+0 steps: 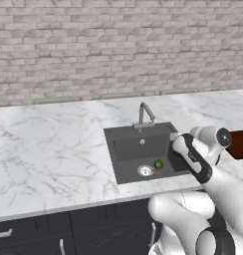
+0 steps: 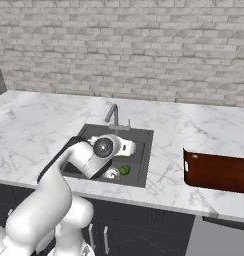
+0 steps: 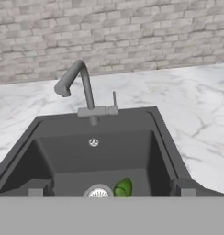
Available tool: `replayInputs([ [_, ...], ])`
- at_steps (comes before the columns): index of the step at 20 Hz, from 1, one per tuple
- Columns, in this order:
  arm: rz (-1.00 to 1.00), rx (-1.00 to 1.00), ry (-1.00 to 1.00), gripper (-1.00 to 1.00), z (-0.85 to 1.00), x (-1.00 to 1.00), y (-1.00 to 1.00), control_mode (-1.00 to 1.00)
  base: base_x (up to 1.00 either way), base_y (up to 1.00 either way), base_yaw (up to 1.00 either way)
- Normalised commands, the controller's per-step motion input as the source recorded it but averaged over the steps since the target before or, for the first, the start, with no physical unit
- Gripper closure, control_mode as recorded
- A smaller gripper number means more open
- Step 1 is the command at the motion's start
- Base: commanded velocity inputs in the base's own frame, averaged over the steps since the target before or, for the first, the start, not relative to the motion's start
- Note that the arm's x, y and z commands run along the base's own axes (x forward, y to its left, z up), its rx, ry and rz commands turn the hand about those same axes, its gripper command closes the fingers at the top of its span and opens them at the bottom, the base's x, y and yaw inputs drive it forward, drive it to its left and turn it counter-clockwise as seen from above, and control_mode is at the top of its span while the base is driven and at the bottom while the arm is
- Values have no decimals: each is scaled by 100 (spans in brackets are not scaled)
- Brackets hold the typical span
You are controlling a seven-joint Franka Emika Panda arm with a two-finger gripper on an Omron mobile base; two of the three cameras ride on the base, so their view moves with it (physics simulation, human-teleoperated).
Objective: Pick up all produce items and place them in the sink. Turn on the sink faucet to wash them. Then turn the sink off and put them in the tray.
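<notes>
A shiny green fruit (image 1: pixel 158 164) (image 2: pixel 125 170) (image 3: pixel 123 187) lies on the floor of the dark grey sink (image 1: pixel 128 147) (image 2: pixel 140 150) (image 3: pixel 109 156), just right of the round silver drain (image 3: pixel 98 192). A small tan piece (image 1: pixel 156 172) rests beside it, toward the sink's front wall. The thin grey sink faucet (image 1: pixel 143 113) (image 2: pixel 113 115) (image 3: pixel 81 85) stands at the sink's back rim, with no water showing. My gripper (image 3: pixel 111 188) hangs open over the basin's near side, facing the faucet, with nothing between its fingertips (image 3: pixel 36 188). The reddish-brown tray (image 1: pixel 239 143) (image 2: pixel 216 171) sits on the counter right of the sink.
White marble counter (image 1: pixel 49 144) stretches to both sides of the sink, with a grey brick wall (image 1: pixel 118 45) behind it. Dark cabinet fronts (image 1: pixel 44 234) run below the counter edge. My own forearm (image 1: pixel 193 159) crosses the sink's right rim.
</notes>
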Motion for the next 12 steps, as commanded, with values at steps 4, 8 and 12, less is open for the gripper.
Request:
replayInputs([
  [4, 5, 1, 0, -100, 0, 35, -4, -100, 0, 0, 0],
  [8, 12, 2, 0, -100, 0, 38, -23, -100, 0, 0, 0],
  [12, 16, 2, 0, -100, 0, 30, -25, -100, 0, 0, 0],
])
